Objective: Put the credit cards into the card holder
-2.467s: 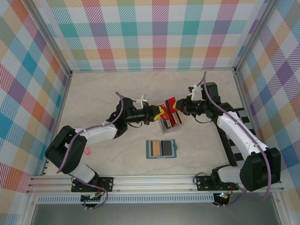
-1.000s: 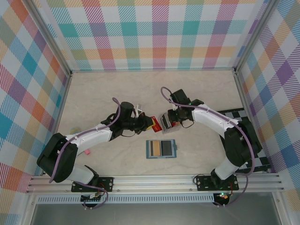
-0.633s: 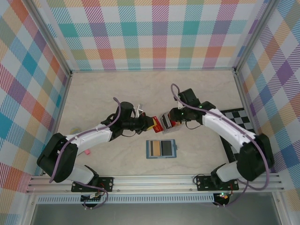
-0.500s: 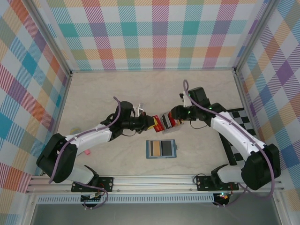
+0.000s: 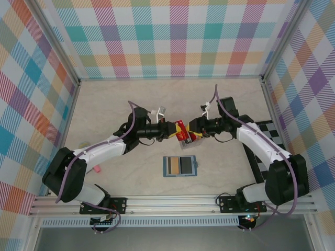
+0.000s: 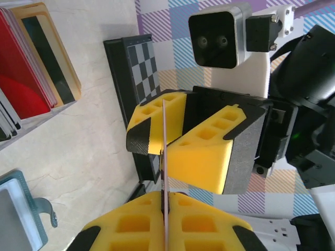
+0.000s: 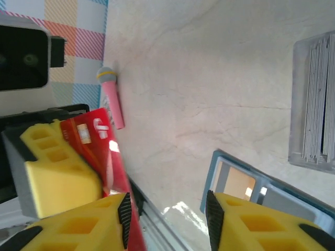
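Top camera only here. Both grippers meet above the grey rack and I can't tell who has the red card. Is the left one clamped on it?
Observer: Yes. The left gripper is shut on the red card, which its wrist camera sees edge-on.
Operator: And the right one?
Observer: The right gripper is open. Its jaws straddle the card's free end without clamping it.
Operator: Is the card centred in that gap?
Observer: No, it lies close against one finger.

Black-and-white chequered board (image 6: 142, 65); pink object (image 7: 111, 102), perhaps a toy microphone.
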`<state>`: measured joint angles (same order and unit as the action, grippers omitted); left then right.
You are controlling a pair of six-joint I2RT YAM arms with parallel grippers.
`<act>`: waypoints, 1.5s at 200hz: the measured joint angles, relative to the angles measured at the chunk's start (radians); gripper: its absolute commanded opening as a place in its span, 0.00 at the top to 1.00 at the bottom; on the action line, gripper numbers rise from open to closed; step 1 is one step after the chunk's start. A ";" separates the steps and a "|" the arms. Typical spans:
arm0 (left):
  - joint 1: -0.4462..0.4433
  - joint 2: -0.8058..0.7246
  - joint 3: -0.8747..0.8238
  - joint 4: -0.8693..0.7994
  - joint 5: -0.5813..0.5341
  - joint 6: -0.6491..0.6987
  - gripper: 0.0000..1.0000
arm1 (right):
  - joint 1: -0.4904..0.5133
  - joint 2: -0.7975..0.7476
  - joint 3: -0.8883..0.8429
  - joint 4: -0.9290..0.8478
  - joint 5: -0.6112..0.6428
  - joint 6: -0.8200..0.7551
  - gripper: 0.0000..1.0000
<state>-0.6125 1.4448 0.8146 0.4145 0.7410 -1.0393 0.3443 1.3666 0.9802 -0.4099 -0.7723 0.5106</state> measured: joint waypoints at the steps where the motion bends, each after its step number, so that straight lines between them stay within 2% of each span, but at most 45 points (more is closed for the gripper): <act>1: 0.000 0.000 0.000 0.000 0.000 -0.001 0.97 | -0.001 0.000 0.000 0.000 -0.002 0.001 0.59; 46: 0.001 0.013 0.002 0.034 0.010 -0.019 0.97 | -0.009 0.002 -0.003 0.054 -0.112 0.029 0.60; 94: 0.001 0.014 0.002 0.034 0.010 -0.019 0.97 | -0.014 -0.014 -0.003 0.032 -0.053 0.029 0.59; 117: 0.001 0.014 0.002 0.034 0.010 -0.019 0.96 | -0.016 -0.022 -0.003 0.040 -0.077 0.033 0.55; 146: 0.001 0.014 0.002 0.034 0.010 -0.023 0.96 | -0.016 -0.009 -0.003 0.054 -0.140 0.032 0.57; 222: 0.001 0.033 0.002 0.061 0.038 -0.045 0.96 | -0.016 0.069 0.009 0.060 -0.218 0.027 0.72; 259: 0.001 0.033 0.002 0.056 0.055 -0.042 0.95 | -0.016 0.085 0.026 0.058 -0.246 0.005 0.87; 270: 0.001 0.033 0.002 0.052 0.055 -0.037 0.90 | -0.016 0.085 0.026 0.057 -0.251 -0.005 0.92; 289: 0.001 0.033 0.002 0.029 0.052 -0.026 0.87 | -0.016 0.085 0.029 0.047 -0.255 -0.016 0.96; 295: 0.001 0.033 0.002 0.023 0.051 -0.020 0.82 | -0.016 0.085 0.029 0.043 -0.250 -0.019 0.96; 300: 0.001 0.033 0.003 0.009 0.047 -0.014 0.72 | -0.016 0.085 0.029 0.039 -0.246 -0.021 0.96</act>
<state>-0.6113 1.4776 0.8173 0.4232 0.7876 -1.0534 0.3286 1.4521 1.0092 -0.3706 -1.0187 0.4896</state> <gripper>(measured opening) 0.139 0.054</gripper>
